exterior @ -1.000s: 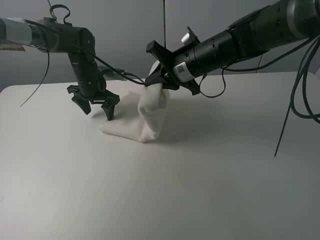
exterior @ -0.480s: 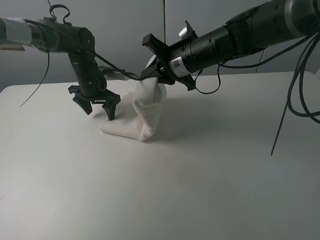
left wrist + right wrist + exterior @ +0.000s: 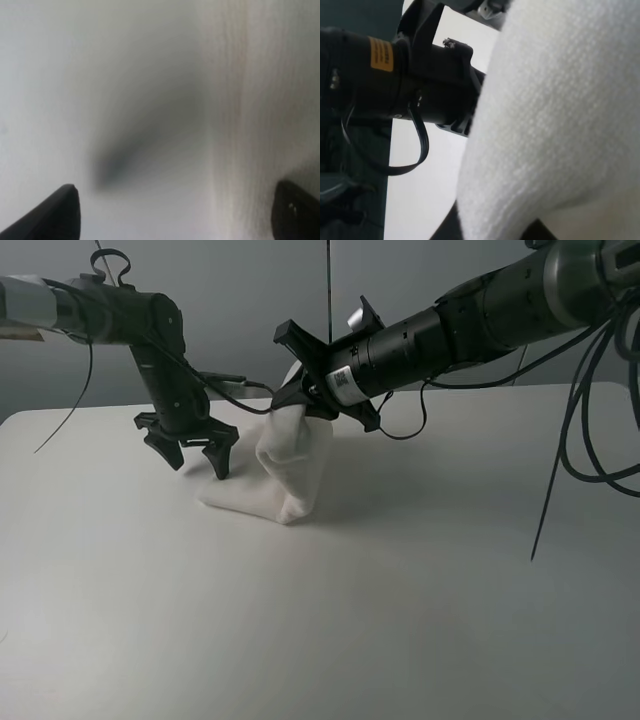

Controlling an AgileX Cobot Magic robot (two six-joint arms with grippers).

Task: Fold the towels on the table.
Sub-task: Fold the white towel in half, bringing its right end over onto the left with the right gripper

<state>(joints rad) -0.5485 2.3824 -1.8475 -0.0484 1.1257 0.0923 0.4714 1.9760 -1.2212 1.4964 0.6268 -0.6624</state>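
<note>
The white towel lies bunched on the white table behind its middle. My right gripper is shut on the towel's upper edge and holds that part lifted above the table, so the cloth hangs down in a fold. In the right wrist view the towel fills most of the picture. My left gripper is open and empty, fingertips down just left of the towel's low edge. The left wrist view shows its two dark fingertips wide apart over the table, with the towel's edge blurred beside them.
Black cables hang from the right arm over the table's right side. A cable hangs from the left arm at the far left. The left arm's housing shows in the right wrist view beyond the towel.
My right gripper has moved left with the held towel edge, pulling the raised fold toward the left gripper. The left gripper has stayed nearly in place.
</note>
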